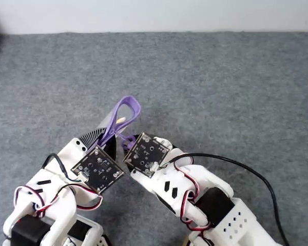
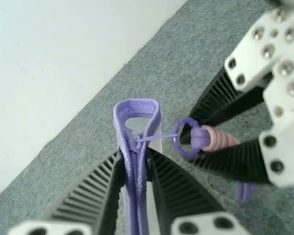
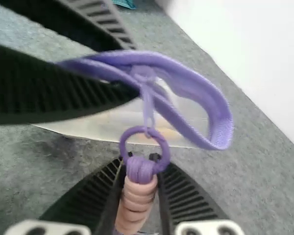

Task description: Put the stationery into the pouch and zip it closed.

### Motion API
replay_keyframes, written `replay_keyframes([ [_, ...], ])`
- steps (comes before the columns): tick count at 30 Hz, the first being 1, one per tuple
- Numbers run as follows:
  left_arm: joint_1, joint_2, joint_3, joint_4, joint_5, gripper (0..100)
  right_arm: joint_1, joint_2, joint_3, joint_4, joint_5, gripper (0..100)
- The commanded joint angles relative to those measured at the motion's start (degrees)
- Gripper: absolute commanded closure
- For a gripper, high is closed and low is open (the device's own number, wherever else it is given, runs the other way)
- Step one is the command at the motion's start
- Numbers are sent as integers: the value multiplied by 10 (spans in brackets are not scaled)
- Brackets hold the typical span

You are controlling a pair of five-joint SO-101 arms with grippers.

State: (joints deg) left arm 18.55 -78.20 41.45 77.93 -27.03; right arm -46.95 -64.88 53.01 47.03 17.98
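Holding the pink ribbed zip pull (image 3: pixel 136 198) between its black ridged fingers, the right pincer (image 3: pixel 139 169) is loosening its hold, with the purple metal ring (image 3: pixel 143 147) sitting just beyond its tips. The left pincer (image 2: pixel 136 159) is clenching the purple fabric zipper band (image 2: pixel 137 105) of the clear plastic pouch (image 3: pixel 112 122). The pouch is sitting between the two arms, close in front of them, over the grey carpeted table (image 1: pixel 220 77). Whether it is touching the table, I cannot tell. Past the left pincer the band is gaping as an open loop, so zipping looks to be the step in hand, and it is not yet done.

To do it well, I judge that the right pincer should be drawing the pull straight along the line of the teeth, toward the open loop. Meanwhile the left pincer should be anchoring the band behind the slider and holding it taut. A sideways tug is likely to be twisting the soft band and jamming the slider. The link between ring and slider is looking slender, so steady force should be serving better than a jerk.

Counting: two pincers, one pouch, one zip pull, one ring. One pale yellowish shape is showing through the clear wall, but I cannot tell how many pieces of stationery are lying inside.
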Motion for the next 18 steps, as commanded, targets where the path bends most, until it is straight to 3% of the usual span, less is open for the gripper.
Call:
replay_keyframes([
  [1, -7, 4, -10, 0, 0, 988, -7, -3, -30, 2, -6, 833],
  [3, -8, 4, -10, 0, 0, 988, -6, -3, -29, 2, -6, 808],
  [10, -8, 4, -10, 0, 0, 988, -6, -4, -29, -1, -5, 879],
  [18, -8, 4, -10, 0, 0, 988, -5, -4, -29, 2, -3, 883],
])
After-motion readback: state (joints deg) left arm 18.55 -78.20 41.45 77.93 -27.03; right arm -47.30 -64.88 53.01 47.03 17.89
